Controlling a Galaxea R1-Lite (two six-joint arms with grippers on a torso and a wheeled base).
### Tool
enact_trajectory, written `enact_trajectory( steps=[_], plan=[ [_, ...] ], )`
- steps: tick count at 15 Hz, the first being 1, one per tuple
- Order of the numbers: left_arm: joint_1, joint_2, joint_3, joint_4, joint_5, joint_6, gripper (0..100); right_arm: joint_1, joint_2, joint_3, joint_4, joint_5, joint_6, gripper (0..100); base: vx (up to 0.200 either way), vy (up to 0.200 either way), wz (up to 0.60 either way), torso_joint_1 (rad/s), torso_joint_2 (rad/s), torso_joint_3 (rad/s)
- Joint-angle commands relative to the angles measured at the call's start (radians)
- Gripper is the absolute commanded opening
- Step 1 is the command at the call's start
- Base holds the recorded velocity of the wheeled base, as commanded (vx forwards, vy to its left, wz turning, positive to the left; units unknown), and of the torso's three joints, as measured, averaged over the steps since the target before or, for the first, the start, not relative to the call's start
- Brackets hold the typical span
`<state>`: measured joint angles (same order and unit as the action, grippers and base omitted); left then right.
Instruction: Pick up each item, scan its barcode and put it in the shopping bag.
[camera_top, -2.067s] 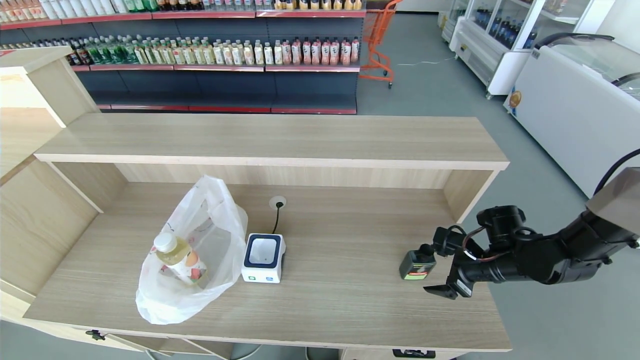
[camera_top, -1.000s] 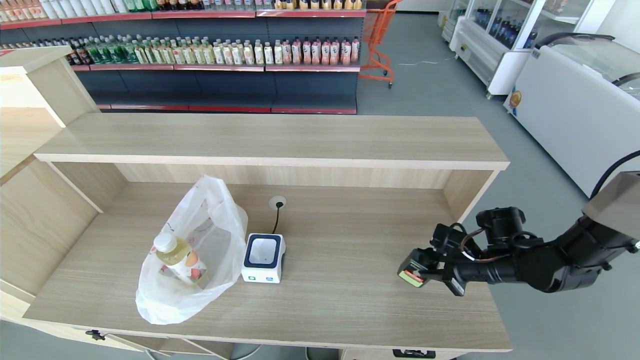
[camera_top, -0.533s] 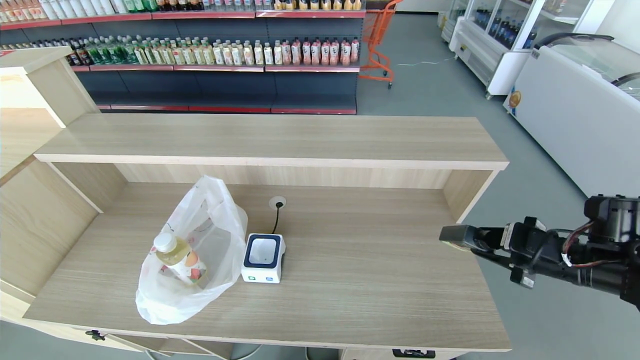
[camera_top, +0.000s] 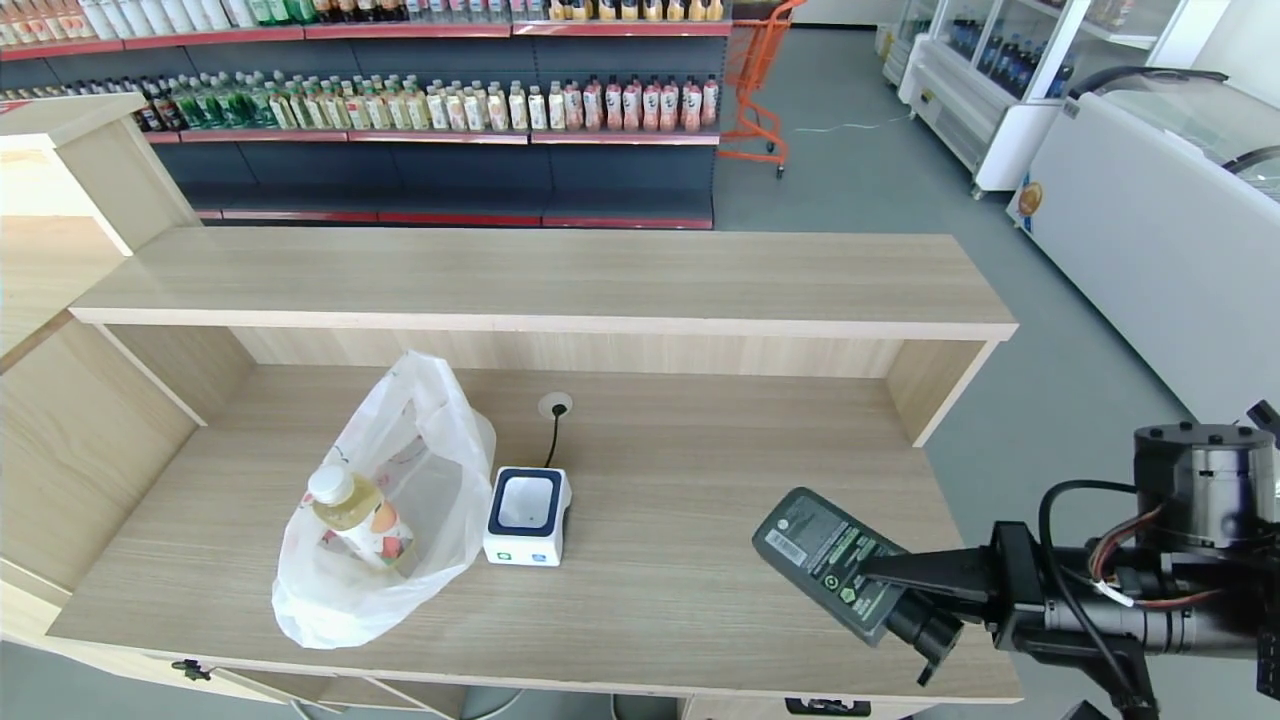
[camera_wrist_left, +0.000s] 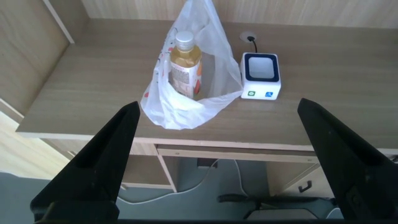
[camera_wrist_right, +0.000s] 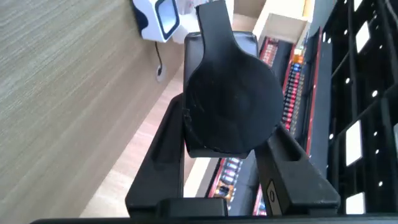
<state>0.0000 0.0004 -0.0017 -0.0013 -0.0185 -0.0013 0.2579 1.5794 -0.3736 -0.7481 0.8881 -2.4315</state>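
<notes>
My right gripper (camera_top: 885, 592) is shut on a dark flat bottle (camera_top: 826, 561) with a black cap. It holds the bottle tilted above the counter's front right corner, the barcode label facing up. In the right wrist view the bottle (camera_wrist_right: 229, 93) sits between the fingers (camera_wrist_right: 166, 134). A white shopping bag (camera_top: 395, 470) stands at the counter's left with a juice bottle (camera_top: 352, 515) inside it. The white scanner (camera_top: 527, 515) sits just right of the bag. My left gripper (camera_wrist_left: 217, 112) is open and holds nothing, hanging in front of the counter's front edge, facing the bag (camera_wrist_left: 186, 93) and scanner (camera_wrist_left: 260, 76).
The wooden counter (camera_top: 680, 590) has a raised back shelf (camera_top: 550, 280) and side walls. A black cable (camera_top: 552, 435) runs from the scanner to a hole at the back. Store shelves with drinks and white freezers (camera_top: 1150, 200) stand beyond.
The right gripper shut on the dark bottle standing at the counter's right, lifted it, swung it out to the right, then brought it lower and nearer with the label turned up.
</notes>
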Motion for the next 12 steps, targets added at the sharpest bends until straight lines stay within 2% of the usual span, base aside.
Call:
enact_trajectory(
  steps=[1,2,4,7,12],
  plan=[
    [0.000,0.000,0.000,0.000,0.000,0.000,100,0.069,0.011,-0.008,0.013,0.015,-0.047,0,0.000,0.000,0.00,0.000,0.00,0.000],
    [0.000,0.000,0.000,0.000,0.000,0.000,100,0.146,0.019,-0.013,0.013,0.055,-0.101,0,0.000,0.000,0.00,0.000,0.00,0.000],
    [0.000,0.000,0.000,0.000,0.000,0.000,100,0.202,0.033,-0.016,0.013,0.063,-0.139,0,0.000,0.000,0.00,0.000,0.00,0.000],
    [0.000,0.000,0.000,0.000,0.000,0.000,100,0.205,0.054,-0.019,0.012,0.065,-0.205,0,0.000,0.000,0.00,0.000,0.00,0.000],
    [0.000,0.000,0.000,0.000,0.000,0.000,100,0.207,0.059,-0.019,0.010,0.069,-0.205,0,0.000,0.000,0.00,0.000,0.00,0.000]
  ],
)
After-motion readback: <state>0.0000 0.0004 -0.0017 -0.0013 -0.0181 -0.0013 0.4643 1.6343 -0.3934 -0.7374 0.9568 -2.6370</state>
